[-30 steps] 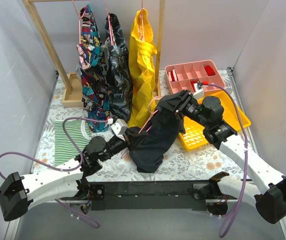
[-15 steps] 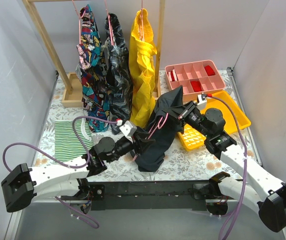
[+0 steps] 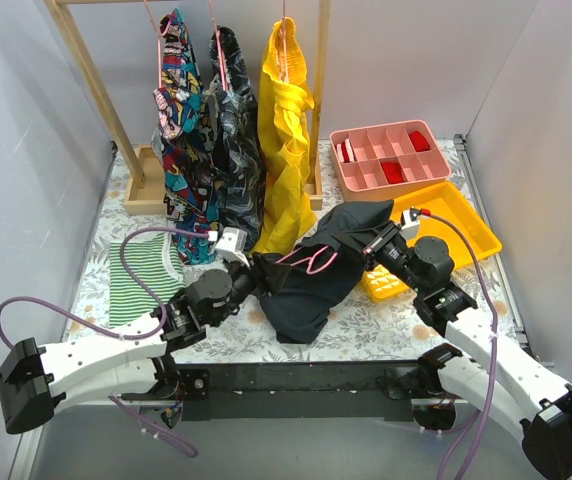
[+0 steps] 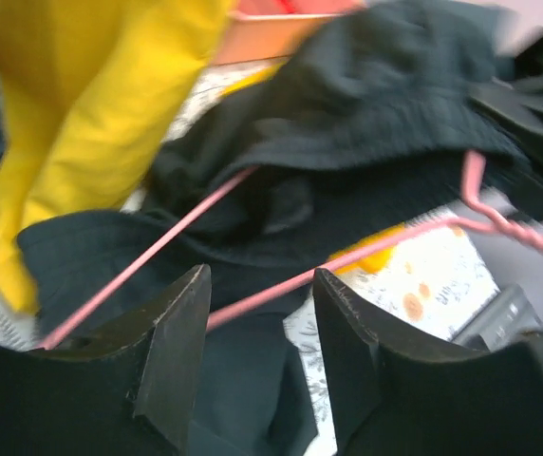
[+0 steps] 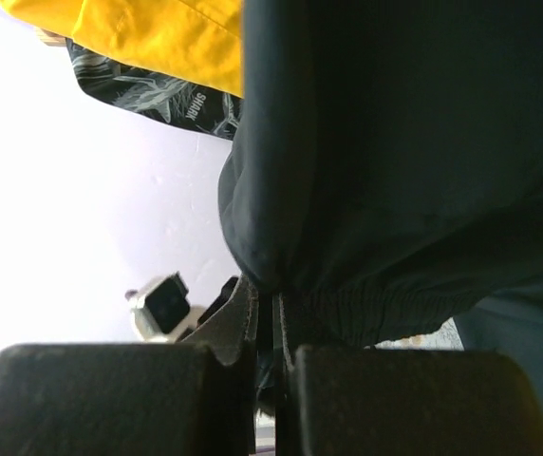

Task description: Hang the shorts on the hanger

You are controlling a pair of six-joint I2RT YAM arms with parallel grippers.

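Observation:
The dark navy shorts (image 3: 311,290) hang bunched in mid-table, their lower end on the floral cloth. The pink wire hanger (image 3: 311,262) lies across their front, partly under the cloth. My right gripper (image 3: 364,245) is shut on the shorts' upper edge; in the right wrist view the cloth (image 5: 414,142) is pinched between the closed fingers (image 5: 270,294). My left gripper (image 3: 259,270) is at the shorts' left side. In the left wrist view its jaws (image 4: 257,285) stand apart, with the hanger wire (image 4: 376,249) crossing just beyond the tips, over the shorts (image 4: 385,104).
A wooden rack (image 3: 91,80) at the back left holds a multicoloured garment (image 3: 178,110), a black-and-grey patterned one (image 3: 234,140) and a yellow one (image 3: 284,130). A pink compartment tray (image 3: 386,155) and a yellow tray (image 3: 466,225) stand right. A green striped cloth (image 3: 138,280) lies left.
My right gripper has lowered the shorts' raised top edge down and to the right. My left gripper has drawn back slightly left, and the hanger lies flatter across the shorts.

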